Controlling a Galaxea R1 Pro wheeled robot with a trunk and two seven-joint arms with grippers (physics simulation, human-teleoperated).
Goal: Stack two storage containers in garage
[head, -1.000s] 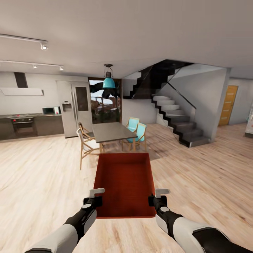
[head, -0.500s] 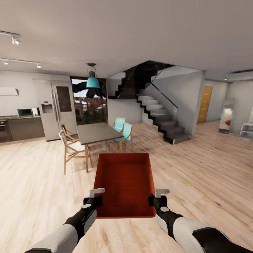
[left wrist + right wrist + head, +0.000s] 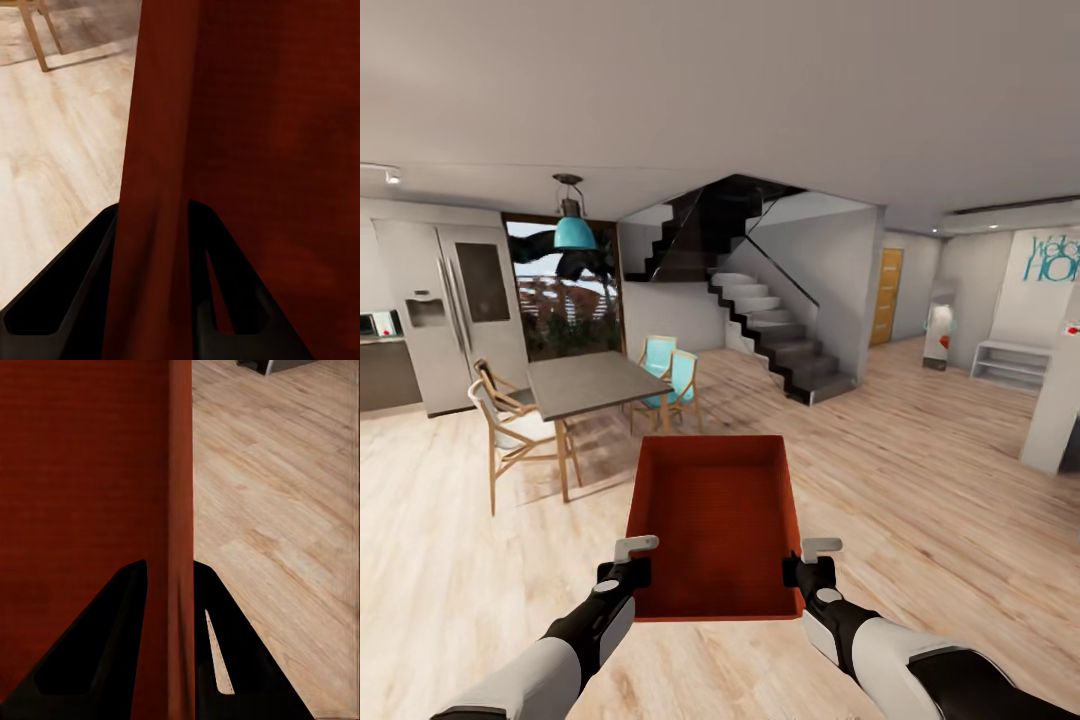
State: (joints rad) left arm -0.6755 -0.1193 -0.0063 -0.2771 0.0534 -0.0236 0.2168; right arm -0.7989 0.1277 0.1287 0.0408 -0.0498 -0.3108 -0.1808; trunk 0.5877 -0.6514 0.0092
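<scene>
A red-orange storage container [image 3: 715,520] hangs in front of me over light wood-plank flooring, held level between both arms. My left gripper [image 3: 634,560] is shut on its left wall [image 3: 154,225], one finger on each side of the wall. My right gripper [image 3: 812,562] is shut on the right wall [image 3: 180,585] the same way. The container looks empty inside. The second container, the garage and the dark grey floor are out of view.
A grey dining table [image 3: 588,382] with wooden and teal chairs stands ahead left, a fridge [image 3: 445,310] behind it. A dark staircase [image 3: 770,335] rises at centre. An orange-brown door [image 3: 886,297] lies down a hallway; a white shelf [image 3: 1010,365] and a wall corner [image 3: 1057,410] stand at right.
The whole view has swung to the right: table, stairs and door have slid left in the picture, and the right wall has come in. Container and both grippers keep their places.
</scene>
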